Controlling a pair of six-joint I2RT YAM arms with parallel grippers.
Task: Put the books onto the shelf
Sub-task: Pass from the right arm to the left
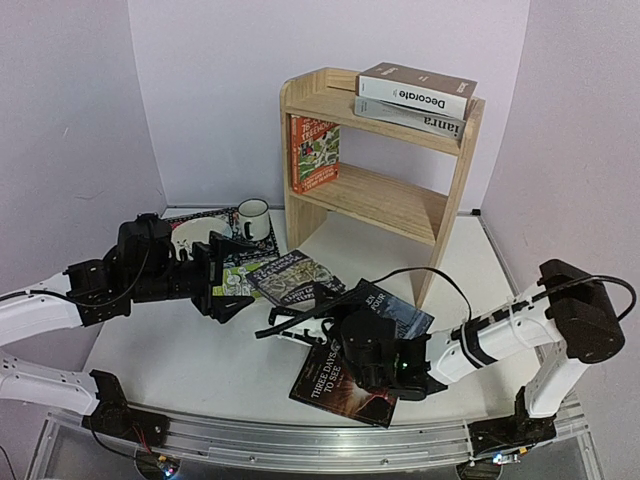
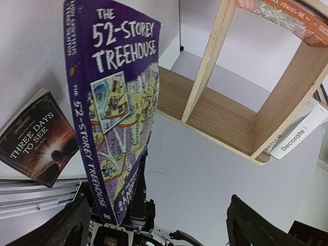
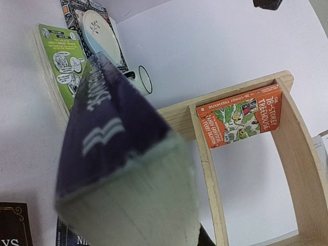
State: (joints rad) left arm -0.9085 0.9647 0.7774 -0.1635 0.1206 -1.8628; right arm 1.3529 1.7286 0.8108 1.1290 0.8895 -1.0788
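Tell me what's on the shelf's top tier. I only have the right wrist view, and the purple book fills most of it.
Observer: Two books lie stacked flat there, Decorate on top of the grey book.
Operator: Where's the left pincer?
Observer: The left pincer is open and empty, low by the green book, pointing at the cover of the purple book.
Operator: There's a dark book cut off at my bottom-left corner. Which one is it?
Observer: That's Three Days to See, lying flat with its cover up near the front edge of the table.
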